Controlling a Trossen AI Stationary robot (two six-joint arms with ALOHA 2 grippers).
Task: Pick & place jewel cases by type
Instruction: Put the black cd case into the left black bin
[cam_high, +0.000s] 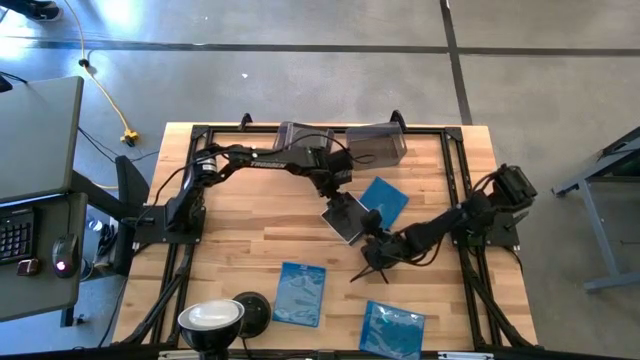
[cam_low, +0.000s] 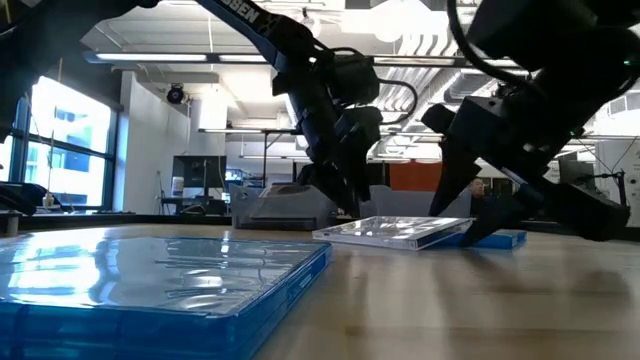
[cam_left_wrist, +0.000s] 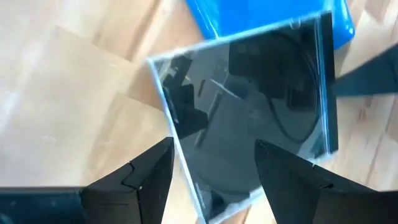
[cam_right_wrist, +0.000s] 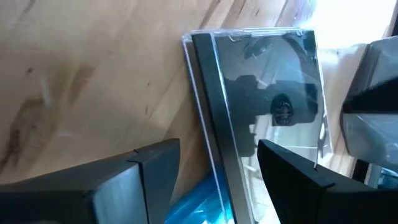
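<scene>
A dark jewel case (cam_high: 346, 218) lies near the table's middle. One edge rests on a blue jewel case (cam_high: 386, 198), so it sits slightly tilted (cam_low: 400, 231). My left gripper (cam_left_wrist: 214, 158) is open just above the dark case's far-left corner (cam_left_wrist: 186, 93), with a finger on either side. My right gripper (cam_right_wrist: 217, 158) is open at the case's near-right side, by its spine (cam_right_wrist: 208, 99). In the high view the left gripper (cam_high: 337, 192) and the right gripper (cam_high: 372, 238) face each other across the case.
Two smoky-grey bins (cam_high: 305, 140) (cam_high: 378, 146) stand at the table's far edge. Two more blue jewel cases (cam_high: 300, 292) (cam_high: 392, 328) lie toward the near edge. A round white lamp head (cam_high: 212, 318) on a black base stands at the near left.
</scene>
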